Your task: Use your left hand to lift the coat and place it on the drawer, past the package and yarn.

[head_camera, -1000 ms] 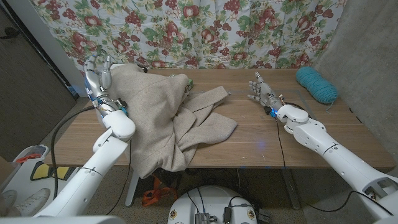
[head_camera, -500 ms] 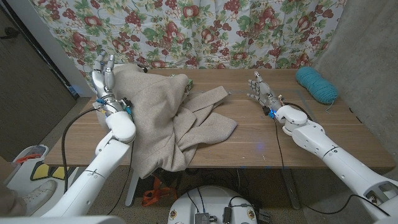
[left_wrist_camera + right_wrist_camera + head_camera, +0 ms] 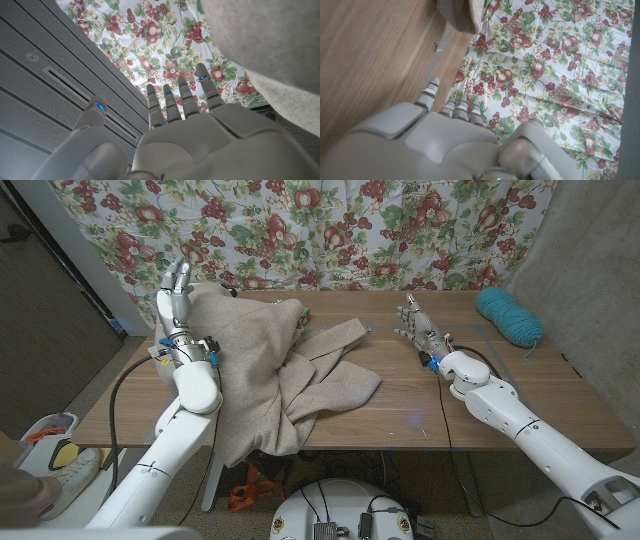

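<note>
The beige coat (image 3: 268,375) lies heaped over the left part of the wooden table (image 3: 420,405), reaching from near the far edge across to the near edge, where a fold spills over and hangs below the tabletop; one sleeve or flap stretches toward the table's middle. The left hand (image 3: 177,292) is raised above the far left corner, just beside the coat's highest fold, fingers straight and spread and pointing up — it holds nothing. In the left wrist view the same hand (image 3: 185,125) shows its fingers apart against the flowered curtain (image 3: 165,35), with the coat's cloth (image 3: 270,55) close along one side; whether cloth and hand touch there is hard to judge. The right hand (image 3: 415,322) stands over the table toward the far edge, right of centre, fingers extended and loosely apart, empty, well apart from the coat. In the right wrist view that hand (image 3: 440,130) reaches along bare wood toward the far edge and the curtain. A teal ball of yarn (image 3: 508,315) sits near the far right corner. Between the coat's edge and the yarn the tabletop is bare wood — open room across the middle and the right side up to the near edge.
</note>
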Available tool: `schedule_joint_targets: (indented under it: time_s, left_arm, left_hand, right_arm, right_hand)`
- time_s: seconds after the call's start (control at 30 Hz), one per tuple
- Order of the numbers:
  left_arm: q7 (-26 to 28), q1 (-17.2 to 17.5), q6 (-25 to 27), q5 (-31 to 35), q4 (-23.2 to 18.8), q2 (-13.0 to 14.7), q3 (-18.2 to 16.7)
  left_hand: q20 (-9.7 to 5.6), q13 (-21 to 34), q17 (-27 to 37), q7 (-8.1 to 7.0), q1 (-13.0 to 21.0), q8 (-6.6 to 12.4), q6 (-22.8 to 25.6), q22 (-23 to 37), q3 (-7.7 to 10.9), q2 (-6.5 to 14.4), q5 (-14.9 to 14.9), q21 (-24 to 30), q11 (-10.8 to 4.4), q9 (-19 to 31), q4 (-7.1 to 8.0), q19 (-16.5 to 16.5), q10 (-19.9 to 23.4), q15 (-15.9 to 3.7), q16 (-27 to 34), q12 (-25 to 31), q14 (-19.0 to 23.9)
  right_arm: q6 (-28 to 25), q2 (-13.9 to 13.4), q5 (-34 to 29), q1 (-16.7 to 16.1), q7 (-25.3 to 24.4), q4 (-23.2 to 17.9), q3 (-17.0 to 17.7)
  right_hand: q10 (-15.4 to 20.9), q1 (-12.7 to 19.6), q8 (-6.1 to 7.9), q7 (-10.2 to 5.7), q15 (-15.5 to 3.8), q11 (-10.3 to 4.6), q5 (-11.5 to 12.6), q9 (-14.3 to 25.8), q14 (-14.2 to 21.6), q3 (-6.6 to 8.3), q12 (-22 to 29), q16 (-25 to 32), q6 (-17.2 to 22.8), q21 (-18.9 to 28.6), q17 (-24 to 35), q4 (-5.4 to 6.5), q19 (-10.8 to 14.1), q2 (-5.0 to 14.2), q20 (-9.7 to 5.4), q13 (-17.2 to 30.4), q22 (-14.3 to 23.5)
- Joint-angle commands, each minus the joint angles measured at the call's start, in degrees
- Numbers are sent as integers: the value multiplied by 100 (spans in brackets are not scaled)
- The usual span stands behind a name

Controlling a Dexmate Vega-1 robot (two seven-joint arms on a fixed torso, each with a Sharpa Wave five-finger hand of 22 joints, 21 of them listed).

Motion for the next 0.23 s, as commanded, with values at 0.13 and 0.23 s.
schedule_joint_targets:
  time_s: [0.13, 0.23]
  left_arm:
    - [-670, 345, -107, -281, -538, -53, -243]
    - [-710, 374, -96, -271, -578, -97, -260]
  left_hand:
    - [14, -15, -28, 72, -26, 20, 120, -3, 15, 11, -1, -71, 55, 1, -8, -41, -1, 69, -76, -50, -41]
    - [16, -21, -33, 91, -28, 17, 122, -3, 18, 19, 1, -91, 62, 1, -10, -55, -1, 87, -90, -56, -54]
  right_arm:
    - [174, 141, -37, 88, 109, 224, -73]
    - [215, 160, -61, 131, 156, 293, -95]
  right_hand:
    - [-7, 11, -12, -16, -37, -10, 9, 35, 0, -6, 3, 16, 36, 20, 17, -15, -11, 18, 32, 19, 11]
    - [-1, 11, -13, -18, -37, 2, 9, 35, 3, -6, 5, 17, 34, 21, 17, -16, -9, 19, 31, 19, 11]
